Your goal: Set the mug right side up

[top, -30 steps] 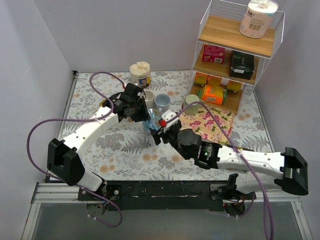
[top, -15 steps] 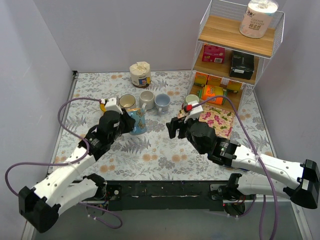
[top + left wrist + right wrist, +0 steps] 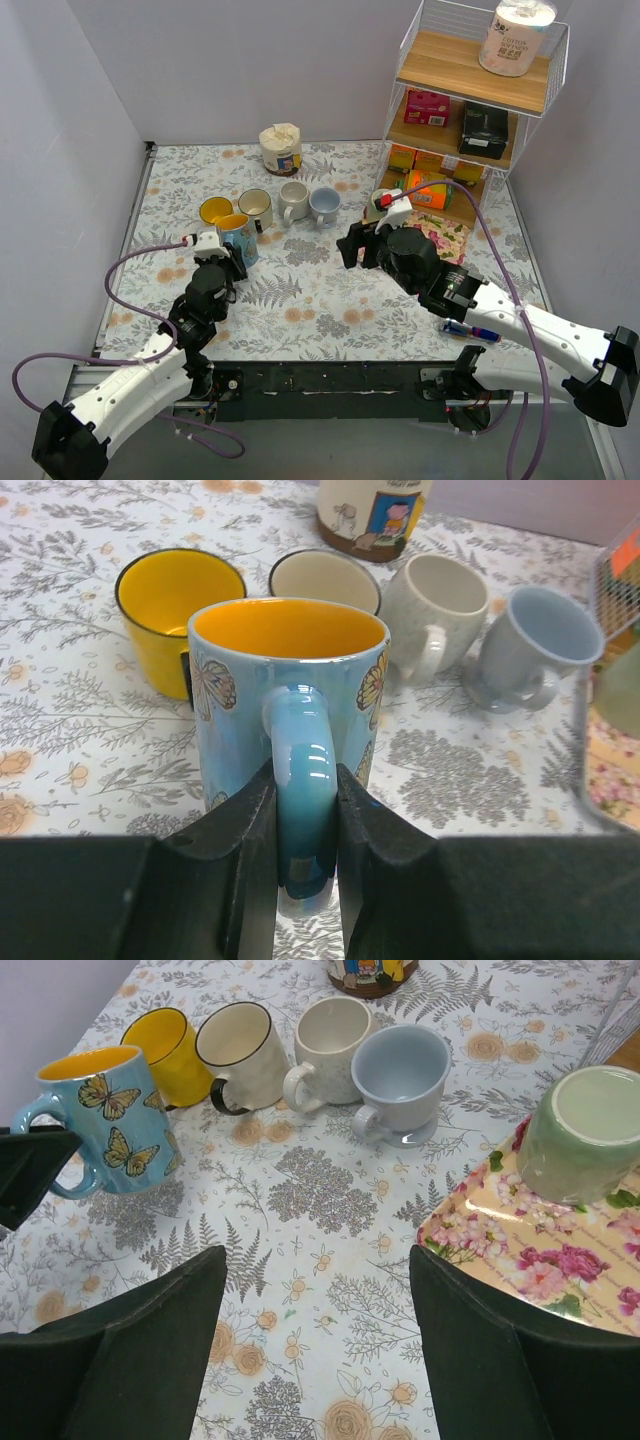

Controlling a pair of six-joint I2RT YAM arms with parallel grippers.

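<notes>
The blue butterfly mug [image 3: 238, 240] is held upright above the table, its orange inside showing in the left wrist view [image 3: 290, 695] and in the right wrist view [image 3: 105, 1120]. My left gripper [image 3: 224, 262] is shut on the mug's handle [image 3: 304, 810], one finger on each side of it. My right gripper [image 3: 358, 245] is open and empty over the middle of the table, to the right of the mug and apart from it; its wide-spread fingers [image 3: 120, 1350] frame bare floral cloth.
A yellow mug [image 3: 214, 212], a cream mug [image 3: 255, 205], a white mug [image 3: 294, 196] and a grey-blue mug [image 3: 324, 205] stand in a row behind. A green mug [image 3: 585, 1140] sits on a floral tray [image 3: 430, 240]. A shelf rack [image 3: 465, 110] stands at the back right.
My left arm has drawn back toward its base, carrying the blue mug left, still above the table, near the yellow mug. My right arm has moved slightly back and to the right.
</notes>
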